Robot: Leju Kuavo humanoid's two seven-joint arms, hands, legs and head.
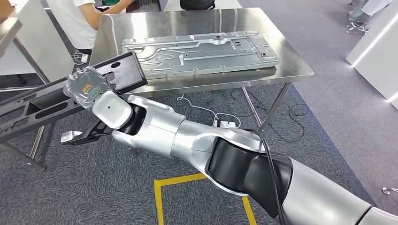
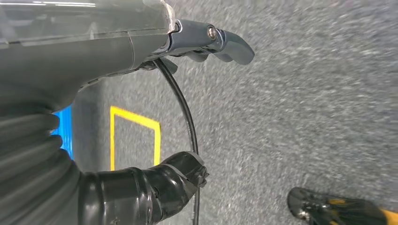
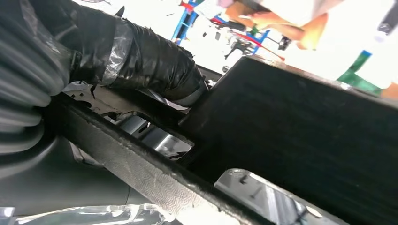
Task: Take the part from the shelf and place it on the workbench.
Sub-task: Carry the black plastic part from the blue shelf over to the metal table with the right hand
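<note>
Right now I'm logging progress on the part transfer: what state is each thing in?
black part: held by the right hand, far end over the workbench edge, not yet set down
right hand: grips the black part
left hand: holds nothing, fingers extended
metal panel: lying flat on the workbench

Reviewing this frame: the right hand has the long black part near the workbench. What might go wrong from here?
1. The long black part is held by the right hand well along its length, so it may tip or twist in the grip.
2. Its leading end already sits at the workbench edge, close to the metal panel; it may strike or push that panel.
3. A person sits close behind the bench.
</note>
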